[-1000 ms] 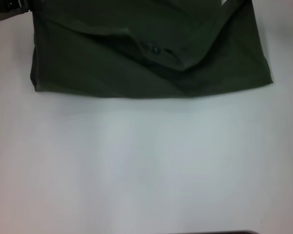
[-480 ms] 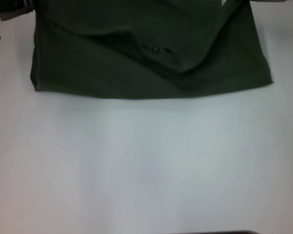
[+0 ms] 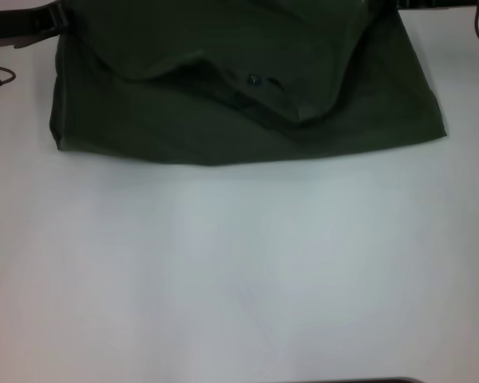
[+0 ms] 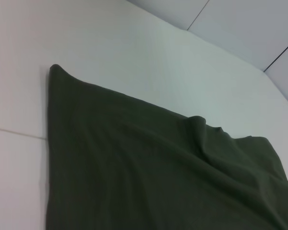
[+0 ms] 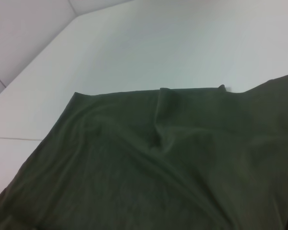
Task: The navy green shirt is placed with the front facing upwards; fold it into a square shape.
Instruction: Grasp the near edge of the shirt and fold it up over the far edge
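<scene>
Olive-green cotton, dark and matte: the navy green shirt [image 3: 247,96] lies on a white bench [image 3: 239,271], across the far part of the head view, with its far portion cut off by the frame. It already looks partly folded. The near edge runs nearly straight from left to right, and the near left and near right corners sit flat on the bench. A loose upper layer sags across the middle, forming a soft valley with a small dark spot beside it. No lettering shows.

At the far left corner of the shirt, a dark part of the left tool [image 3: 32,24] is just visible; at the far right corner, a sliver of the right tool [image 3: 431,4]. Both tools are nearly closed, pinching cloth. Both wrist views show only green fabric and white bench.

Risks, as a judgement: the slack middle layer could bunch or slide if the far edge is drawn over unevenly, leaving a skewed fold rather than a square. If one tool leads the other, the near edge may pull out of line. A weak hold on soft cotton could let a corner drop.

Room for moving is generous: the whole near half of the bench is bare, with narrower white margins left and right of the shirt.
</scene>
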Robot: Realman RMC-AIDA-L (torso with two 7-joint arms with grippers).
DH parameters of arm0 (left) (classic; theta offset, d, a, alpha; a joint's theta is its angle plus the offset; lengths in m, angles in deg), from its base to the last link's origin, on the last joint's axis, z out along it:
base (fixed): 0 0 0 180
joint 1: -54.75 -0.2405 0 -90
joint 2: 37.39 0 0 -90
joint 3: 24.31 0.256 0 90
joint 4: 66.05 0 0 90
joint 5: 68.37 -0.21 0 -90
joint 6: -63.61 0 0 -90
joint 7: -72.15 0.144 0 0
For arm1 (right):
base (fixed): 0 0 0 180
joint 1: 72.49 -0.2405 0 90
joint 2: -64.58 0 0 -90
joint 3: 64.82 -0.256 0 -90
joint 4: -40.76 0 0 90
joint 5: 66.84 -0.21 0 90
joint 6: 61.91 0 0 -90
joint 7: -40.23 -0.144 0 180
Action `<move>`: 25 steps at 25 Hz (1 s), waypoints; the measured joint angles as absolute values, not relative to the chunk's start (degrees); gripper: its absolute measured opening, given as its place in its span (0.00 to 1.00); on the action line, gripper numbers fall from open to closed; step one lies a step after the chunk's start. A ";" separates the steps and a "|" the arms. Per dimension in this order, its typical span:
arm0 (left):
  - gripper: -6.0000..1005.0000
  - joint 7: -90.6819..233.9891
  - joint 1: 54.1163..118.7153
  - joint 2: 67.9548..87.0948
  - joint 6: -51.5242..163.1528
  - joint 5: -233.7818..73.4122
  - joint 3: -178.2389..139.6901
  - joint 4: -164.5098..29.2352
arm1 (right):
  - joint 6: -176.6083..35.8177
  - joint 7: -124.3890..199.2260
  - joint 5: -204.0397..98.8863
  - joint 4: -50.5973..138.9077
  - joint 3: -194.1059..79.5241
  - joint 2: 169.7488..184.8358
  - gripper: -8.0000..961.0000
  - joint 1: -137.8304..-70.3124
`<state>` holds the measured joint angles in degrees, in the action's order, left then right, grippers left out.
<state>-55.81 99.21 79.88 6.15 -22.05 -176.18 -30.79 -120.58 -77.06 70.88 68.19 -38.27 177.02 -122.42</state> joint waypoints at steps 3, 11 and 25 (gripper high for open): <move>0.10 -55.56 99.10 80.20 6.20 -22.04 -176.19 -30.80 | -120.27 -77.05 70.87 68.18 -38.21 177.27 0.08 -122.36; 0.11 -55.40 98.89 81.37 6.38 -22.00 -176.26 -30.55 | -120.06 -77.01 70.88 68.18 -38.16 177.82 0.10 -121.78; 0.37 -53.83 97.74 83.10 5.29 -17.75 -175.30 -27.79 | -119.31 -77.01 70.80 69.66 -36.63 178.08 0.39 -120.62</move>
<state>-53.83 97.74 83.10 5.29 -17.75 -175.30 -27.79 -119.31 -77.01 70.80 69.66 -36.63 178.08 -120.62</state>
